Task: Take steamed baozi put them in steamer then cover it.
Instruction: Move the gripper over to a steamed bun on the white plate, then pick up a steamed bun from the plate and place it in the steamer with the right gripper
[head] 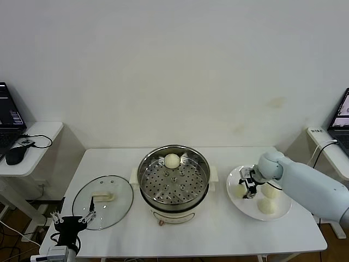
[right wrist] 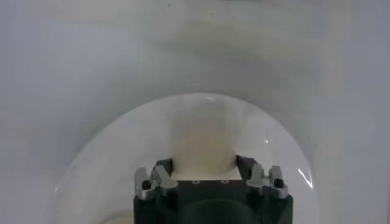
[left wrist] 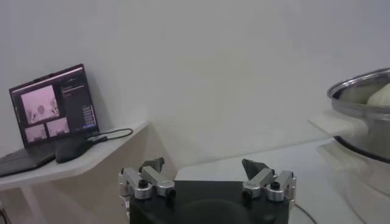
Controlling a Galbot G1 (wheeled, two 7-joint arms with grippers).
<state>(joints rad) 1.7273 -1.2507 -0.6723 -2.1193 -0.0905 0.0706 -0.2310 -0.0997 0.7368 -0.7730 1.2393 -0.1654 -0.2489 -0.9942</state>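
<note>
The steamer (head: 174, 183) stands mid-table with one steamed baozi (head: 172, 160) on its perforated tray, toward the back. On the white plate (head: 245, 210) to its right lie three more baozi. My right gripper (head: 248, 185) is down over the left one (head: 239, 191), and in the right wrist view its fingers are at both sides of that baozi (right wrist: 204, 146); the right gripper (right wrist: 204, 163) is closing but not yet shut on it. Two others (head: 271, 190) (head: 266, 206) lie beside it. The glass cover (head: 103, 203) lies flat left of the steamer. My left gripper (head: 72, 221) hangs open off the table's front left corner.
Side tables with laptops flank the table, one on the left (head: 8, 117) and one on the right (head: 342, 117). A mouse (head: 15, 155) and cables lie on the left one. The left wrist view shows the steamer's rim (left wrist: 359, 91) and a laptop (left wrist: 52, 109).
</note>
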